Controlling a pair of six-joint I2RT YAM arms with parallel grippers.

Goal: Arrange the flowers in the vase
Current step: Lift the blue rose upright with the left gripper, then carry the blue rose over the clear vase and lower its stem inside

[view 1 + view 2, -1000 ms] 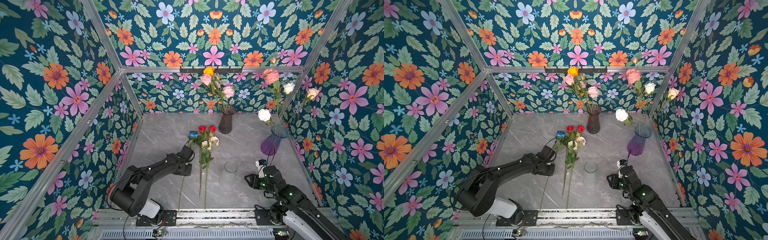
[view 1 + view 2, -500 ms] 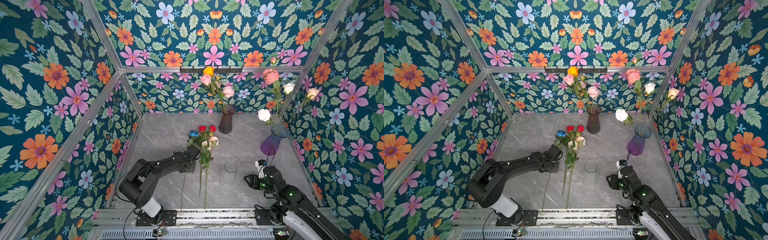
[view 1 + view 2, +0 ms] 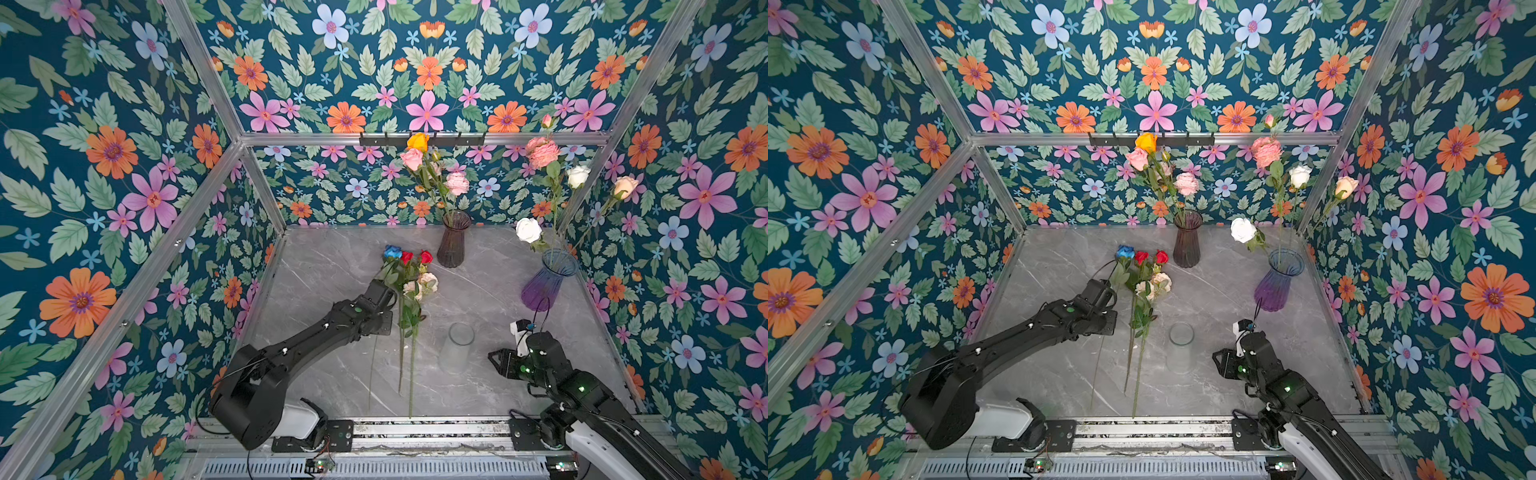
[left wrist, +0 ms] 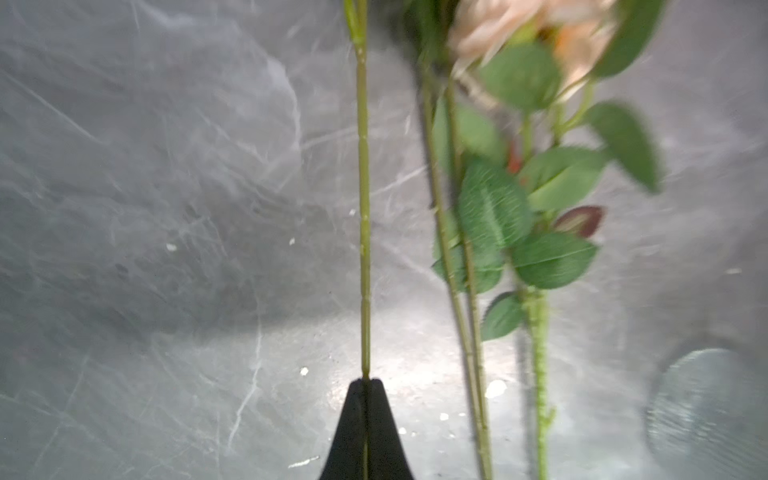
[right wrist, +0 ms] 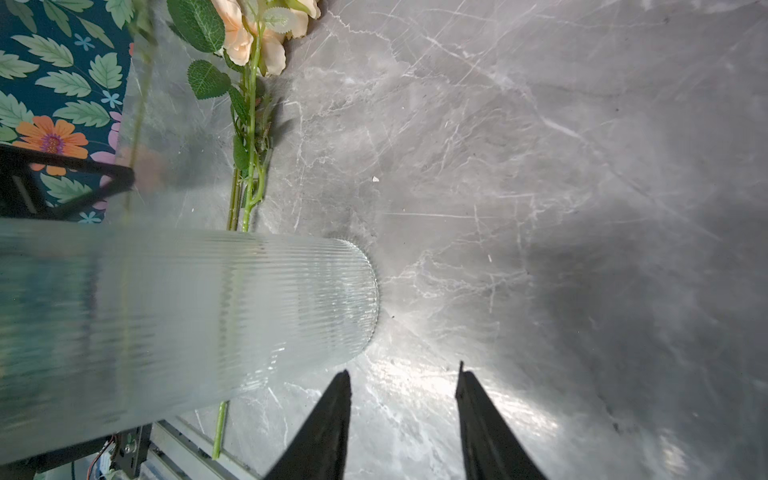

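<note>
Pinching thin green stem [image 4: 364, 208], ribbed glass vase [image 5: 187, 324]

Worktop [image 3: 324, 266] in both top views. Loose flowers [image 3: 409, 286] lie left of centre, heads toward the back wall and stems toward the front edge. The left tool [image 4: 365, 384] sits at their left side, with the leftmost stem [image 4: 365, 208] between its jaws. The front vase [image 3: 457, 349] stands just right of the stems, and the right tool [image 5: 403, 370] is further right, apart from it. The rear vase [image 3: 453, 241] stands behind the heads. The side vase [image 3: 544, 286] stands by the right wall. Each of these two holds standing flowers [image 3: 430, 174].
</note>
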